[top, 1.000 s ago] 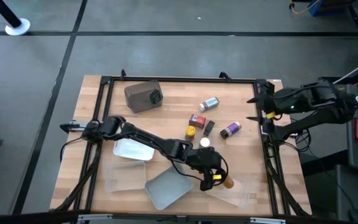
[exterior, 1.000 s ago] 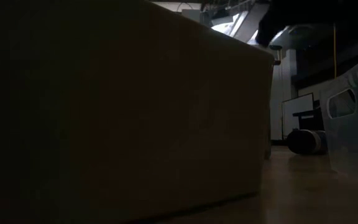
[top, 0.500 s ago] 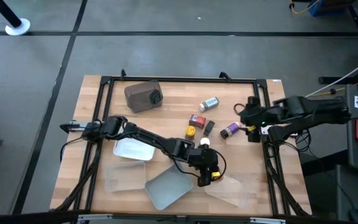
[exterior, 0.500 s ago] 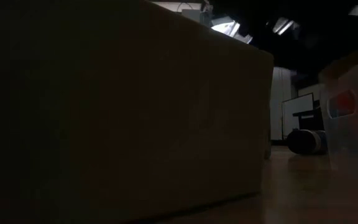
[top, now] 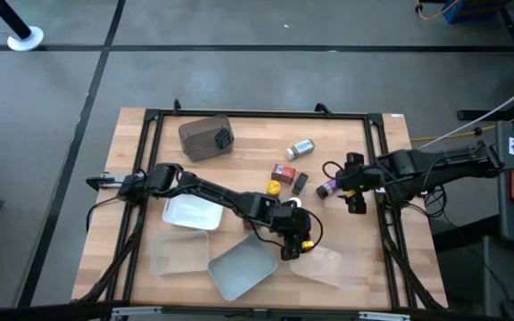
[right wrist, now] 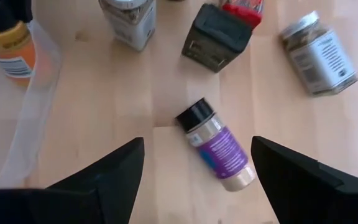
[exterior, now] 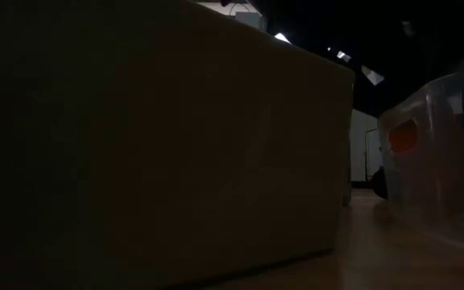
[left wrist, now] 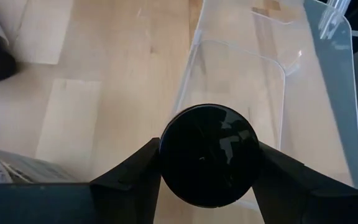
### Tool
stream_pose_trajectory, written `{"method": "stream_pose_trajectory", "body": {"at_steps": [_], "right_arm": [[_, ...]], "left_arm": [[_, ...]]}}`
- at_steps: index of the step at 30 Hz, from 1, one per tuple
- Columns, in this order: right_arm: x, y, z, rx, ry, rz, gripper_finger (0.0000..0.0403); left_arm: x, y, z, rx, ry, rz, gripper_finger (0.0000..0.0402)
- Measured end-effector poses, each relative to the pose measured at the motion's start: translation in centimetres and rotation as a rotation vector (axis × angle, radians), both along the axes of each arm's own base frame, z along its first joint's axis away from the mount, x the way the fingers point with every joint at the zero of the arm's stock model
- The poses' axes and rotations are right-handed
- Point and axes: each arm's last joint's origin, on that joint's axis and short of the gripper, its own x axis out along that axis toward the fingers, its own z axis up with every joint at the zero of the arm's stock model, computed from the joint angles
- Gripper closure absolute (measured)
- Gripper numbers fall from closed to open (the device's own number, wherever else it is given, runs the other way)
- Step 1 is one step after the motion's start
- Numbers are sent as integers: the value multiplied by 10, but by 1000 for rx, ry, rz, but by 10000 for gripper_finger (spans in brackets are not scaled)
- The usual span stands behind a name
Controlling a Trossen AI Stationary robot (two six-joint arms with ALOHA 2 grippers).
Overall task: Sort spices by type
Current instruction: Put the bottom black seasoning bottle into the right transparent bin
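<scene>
My left gripper (top: 294, 244) is shut on a small jar with an orange label (right wrist: 5, 43) and a black lid (left wrist: 207, 155), over the near-right clear tray (top: 324, 266). My right gripper (top: 342, 185) hangs open above a purple-labelled jar (right wrist: 219, 149), which lies on its side on the wood between the fingers, untouched. More spices rest on the table farther left: a silver jar (top: 300, 149), a red box (top: 283, 171), a yellow-lidded jar (top: 274, 188), a black box (top: 300, 183) and a white-lidded jar (top: 293, 204). My left gripper pinches the orange-labelled jar between its two fingers, which lie against opposite sides of its lid end (left wrist: 166, 163). The fingers slant down from the table's left. The lid's flat top faces back toward the wrist. The jar is lifted, its body pointing down into the clear tray.
A brown tub (top: 203, 136) stands at the far left. A white tray (top: 190, 214), another clear tray (top: 181, 251) and a grey tray (top: 239, 267) lie under and near the left arm. Black rails (top: 377, 169) frame the table.
My right gripper has come down from the table's right edge toward the left, to over the purple jar, staying open. My left gripper has tipped further down and carried its jar a little toward the far left. The clear tray has slid with it.
</scene>
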Motion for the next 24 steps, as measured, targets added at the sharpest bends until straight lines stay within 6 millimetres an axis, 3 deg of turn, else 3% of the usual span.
{"method": "stream_pose_trajectory", "body": {"at_steps": [24], "right_arm": [[-2,2,-38,84,77,4,109]], "left_arm": [[1,-7,1,121,-51,-132,178]]}}
